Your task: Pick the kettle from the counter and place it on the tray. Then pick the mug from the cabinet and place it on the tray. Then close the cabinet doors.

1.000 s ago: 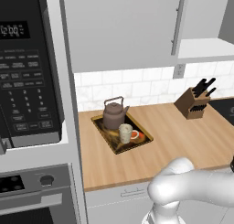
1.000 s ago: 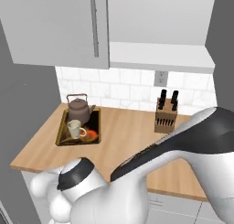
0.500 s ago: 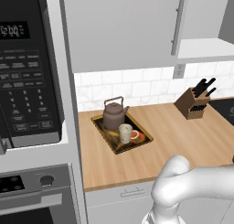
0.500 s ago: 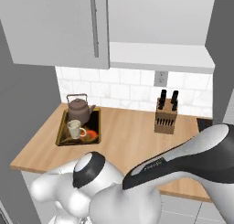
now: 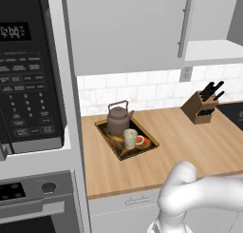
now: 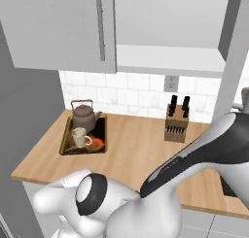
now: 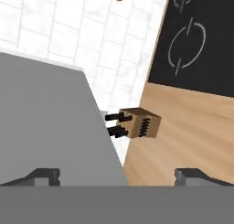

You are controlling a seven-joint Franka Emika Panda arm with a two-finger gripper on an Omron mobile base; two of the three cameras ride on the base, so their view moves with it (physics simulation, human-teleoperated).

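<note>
Now: kettle and mug on the tray, one cabinet door ajar.

Left base view: kettle [image 5: 117, 119] and mug [image 5: 130, 138] stand on the tray [image 5: 108, 137] on the desk [image 5: 190, 141]; knife block [image 5: 201, 108] well to the right; cabinet door [image 5: 128, 27] shut, microwave [image 5: 28, 70] at left.
Right base view: tray [image 6: 65, 136] at the desk's left end, open door [image 6: 237, 47] edge-on at right.
Hand view: claw [image 7: 116, 176] spread wide, empty; grey door panel [image 7: 50, 127] just ahead, knife block [image 7: 139, 123], black cooktop [image 7: 196, 40].
</note>
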